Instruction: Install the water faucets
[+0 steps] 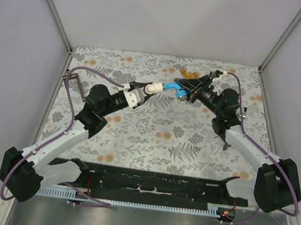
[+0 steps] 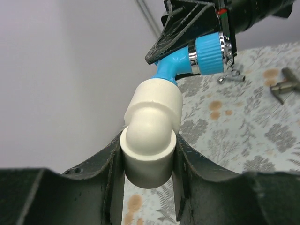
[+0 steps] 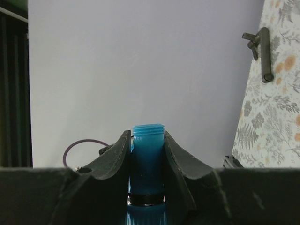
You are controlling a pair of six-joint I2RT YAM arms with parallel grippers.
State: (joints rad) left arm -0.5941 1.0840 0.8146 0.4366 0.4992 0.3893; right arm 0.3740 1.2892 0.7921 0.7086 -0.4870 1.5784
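Left tool (image 1: pixel 144 91) pinches a white elbow fitting (image 2: pixel 152 122) by its near leg, held above the table (image 1: pixel 153 140). Blue faucet (image 2: pixel 208 54) meets the elbow's far mouth at a bent blue neck; whether it is seated there, cannot tell. Right tool (image 3: pixel 146 134) is clamped on the faucet body, with a threaded blue end standing clear past its tips. Orange faucet (image 1: pixel 188 72) lies on the table behind.

Judgement: the step is mating the blue faucet to the elbow. Next calls for letting go of the elbow with the left tool.

Containers: none in view.
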